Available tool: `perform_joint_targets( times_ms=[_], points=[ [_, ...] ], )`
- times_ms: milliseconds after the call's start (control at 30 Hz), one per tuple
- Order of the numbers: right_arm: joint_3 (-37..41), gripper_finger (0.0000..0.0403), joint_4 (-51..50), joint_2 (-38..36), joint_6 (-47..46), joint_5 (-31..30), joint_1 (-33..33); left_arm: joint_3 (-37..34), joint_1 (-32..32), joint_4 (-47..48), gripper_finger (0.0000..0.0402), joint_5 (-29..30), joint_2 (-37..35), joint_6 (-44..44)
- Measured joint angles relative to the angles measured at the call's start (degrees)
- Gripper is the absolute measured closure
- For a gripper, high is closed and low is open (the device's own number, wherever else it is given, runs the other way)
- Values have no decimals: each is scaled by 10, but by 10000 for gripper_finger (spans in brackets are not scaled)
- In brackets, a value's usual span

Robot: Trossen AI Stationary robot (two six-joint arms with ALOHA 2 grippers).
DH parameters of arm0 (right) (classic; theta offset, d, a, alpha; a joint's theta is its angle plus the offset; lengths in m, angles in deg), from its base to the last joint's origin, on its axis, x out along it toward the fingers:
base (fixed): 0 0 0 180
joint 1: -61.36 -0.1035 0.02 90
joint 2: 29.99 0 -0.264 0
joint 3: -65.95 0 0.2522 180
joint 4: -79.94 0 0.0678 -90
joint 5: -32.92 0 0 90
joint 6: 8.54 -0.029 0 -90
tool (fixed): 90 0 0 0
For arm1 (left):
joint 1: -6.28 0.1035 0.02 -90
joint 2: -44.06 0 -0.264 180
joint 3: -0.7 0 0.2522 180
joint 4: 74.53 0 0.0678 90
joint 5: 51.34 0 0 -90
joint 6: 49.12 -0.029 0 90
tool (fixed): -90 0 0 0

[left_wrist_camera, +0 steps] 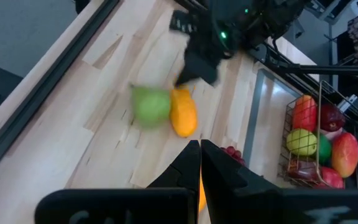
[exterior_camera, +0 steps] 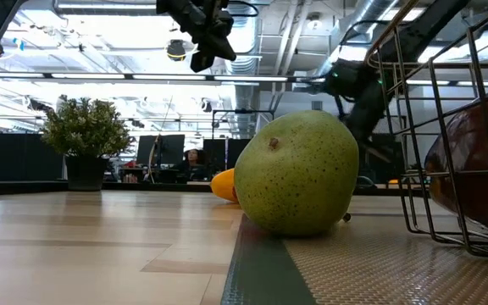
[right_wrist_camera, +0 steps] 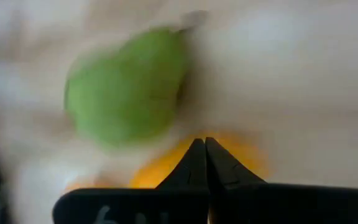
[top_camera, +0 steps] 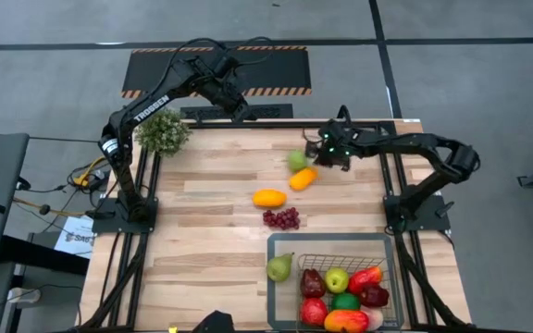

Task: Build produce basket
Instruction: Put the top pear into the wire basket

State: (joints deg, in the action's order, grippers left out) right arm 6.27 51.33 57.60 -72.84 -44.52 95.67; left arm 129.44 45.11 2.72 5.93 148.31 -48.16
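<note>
Right end effector (top_camera: 327,154) closed, empty, low over far bench (top_camera: 211,185), just beside green pear (top_camera: 296,160) and orange fruit (top_camera: 303,178). Left end effector (left_wrist_camera: 200,163) closed, raised near plant (top_camera: 162,131). Basket (top_camera: 333,244) at near right, holding several fruits.

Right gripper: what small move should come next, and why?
Probably open the fingers and drop onto the orange fruit. The right gripper hovers shut beside it and the green pear, both lying outside the basket.
</note>
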Motion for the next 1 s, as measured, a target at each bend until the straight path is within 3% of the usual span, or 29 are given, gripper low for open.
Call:
perform_joint_targets(
  times_ms=[67,167,433,533,667,800,1000],
  points=[
    [-19,403,0,5,37,47,-23,0,-2,0,401,0,0,-3],
    [-49,403,-16,-11,61,44,-54,0,-2,0,401,0,0,-9],
    [-173,403,-185,-49,135,-79,-92,0,-5,11,401,59,3,-46],
    [-246,403,-232,-21,162,-128,-111,-1,-6,52,401,34,-4,-49],
    [-343,392,-253,56,167,-181,-131,1,-6,71,401,45,-43,-50],
    [-414,337,-308,142,147,-196,-129,0,-7,75,402,81,-57,-33],
    [-459,204,-351,218,134,-186,-129,0,-11,83,378,111,-69,-32]
  ],
)
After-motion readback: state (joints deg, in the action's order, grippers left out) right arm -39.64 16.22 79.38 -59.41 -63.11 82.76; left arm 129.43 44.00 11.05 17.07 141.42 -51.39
